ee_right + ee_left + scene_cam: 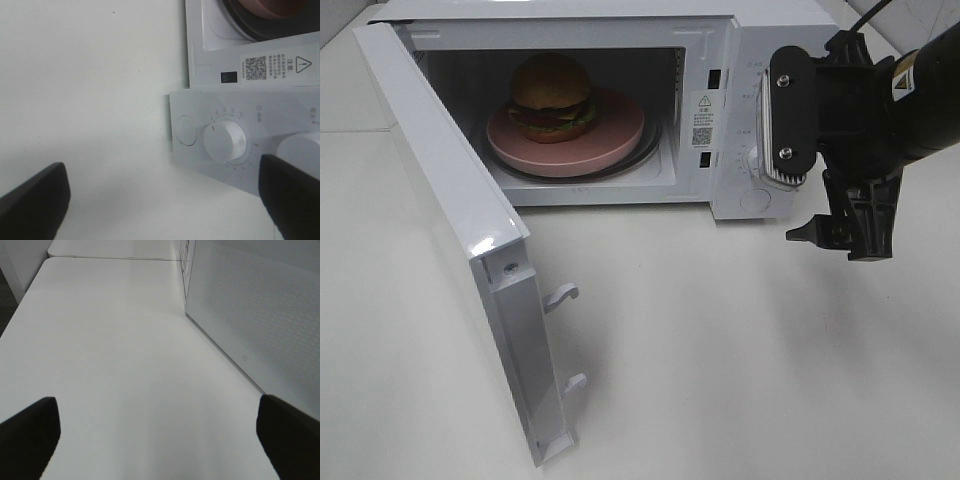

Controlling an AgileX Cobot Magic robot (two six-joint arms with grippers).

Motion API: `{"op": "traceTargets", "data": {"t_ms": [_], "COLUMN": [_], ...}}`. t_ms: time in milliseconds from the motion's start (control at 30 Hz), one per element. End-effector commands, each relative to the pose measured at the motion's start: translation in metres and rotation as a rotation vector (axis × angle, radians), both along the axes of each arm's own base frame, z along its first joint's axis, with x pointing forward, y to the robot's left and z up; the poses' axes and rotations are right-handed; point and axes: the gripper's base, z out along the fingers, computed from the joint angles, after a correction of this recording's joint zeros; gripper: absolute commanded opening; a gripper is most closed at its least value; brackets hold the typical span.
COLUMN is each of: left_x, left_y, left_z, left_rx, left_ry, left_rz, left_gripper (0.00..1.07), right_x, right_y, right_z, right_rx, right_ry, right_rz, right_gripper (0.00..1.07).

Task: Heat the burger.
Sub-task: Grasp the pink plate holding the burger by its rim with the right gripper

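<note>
Burger (pixel 552 95) inside microwave (pixel 760 40) (door (pixel 440 180) open), right gripper (pixel 838 236) outside

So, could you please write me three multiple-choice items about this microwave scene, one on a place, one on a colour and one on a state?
1. Where is the burger?
A. On top of the microwave.
B. Inside the microwave, on the plate.
C. Behind the microwave.

2. What colour is the plate?
A. Pink.
B. Blue.
C. Black.

3. How does the microwave door stand?
A. Shut.
B. Barely ajar.
C. Swung wide open.

Answers:
1 B, the burger sits on the plate in the cavity.
2 A, the plate's rim shows pink all around the bun.
3 C, the door stands far out from the cavity, with its latch hooks exposed.
</note>
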Motion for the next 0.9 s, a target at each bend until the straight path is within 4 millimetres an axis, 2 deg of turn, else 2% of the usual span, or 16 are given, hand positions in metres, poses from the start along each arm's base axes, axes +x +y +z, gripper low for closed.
{"op": "traceTargets", "data": {"t_ms": [33, 200, 233, 367, 400, 467, 500, 533, 600, 900], "left_x": [-0.001, -0.001, -0.001, -0.001, -0.001, -0.001, -0.001, -0.001, -0.001, -0.001], "left_y": [0.0, 0.0, 0.0, 0.0, 0.0, 0.0, 0.0, 0.0, 0.0, 0.0], "left_z": [0.001, 0.001, 0.001, 0.001, 0.001, 0.001, 0.001, 0.001, 0.001, 0.001], "left_rx": [-0.004, -0.004, -0.004, -0.004, -0.004, -0.004, -0.004, -0.004, -0.004, -0.004], "left_ry": [-0.024, -0.024, -0.024, -0.024, -0.024, -0.024, -0.024, -0.024, -0.024, -0.024], "left_rz": [0.003, 0.003, 0.003, 0.003, 0.003, 0.003, 0.003, 0.003, 0.003, 0.003], "left_gripper": [1.0, 1.0, 1.0, 1.0, 1.0, 1.0, 1.0, 1.0, 1.0, 1.0], "right_x": [0.0, -0.004, -0.003, 0.002, 0.006, 0.008, 0.014, 0.014, 0.023, 0.051], "right_y": [0.01, 0.026, 0.037, 0.05, 0.061, 0.066, 0.076, 0.076, 0.089, 0.115], "right_z": [-0.003, -0.007, -0.009, -0.011, -0.013, -0.014, -0.016, -0.016, -0.02, -0.034], "right_rx": [-0.018, -0.053, -0.058, -0.081, -0.094, -0.093, -0.092, -0.092, -0.094, -0.085], "right_ry": [0.004, -0.004, -0.003, -0.01, -0.017, -0.014, -0.015, -0.015, -0.015, -0.027], "right_rz": [0.037, 0.101, 0.119, 0.152, 0.176, 0.181, 0.192, 0.192, 0.209, 0.218], "right_gripper": [0.97, 0.96, 0.95, 0.93, 0.93, 0.93, 0.93, 0.93, 0.92, 0.91]}}
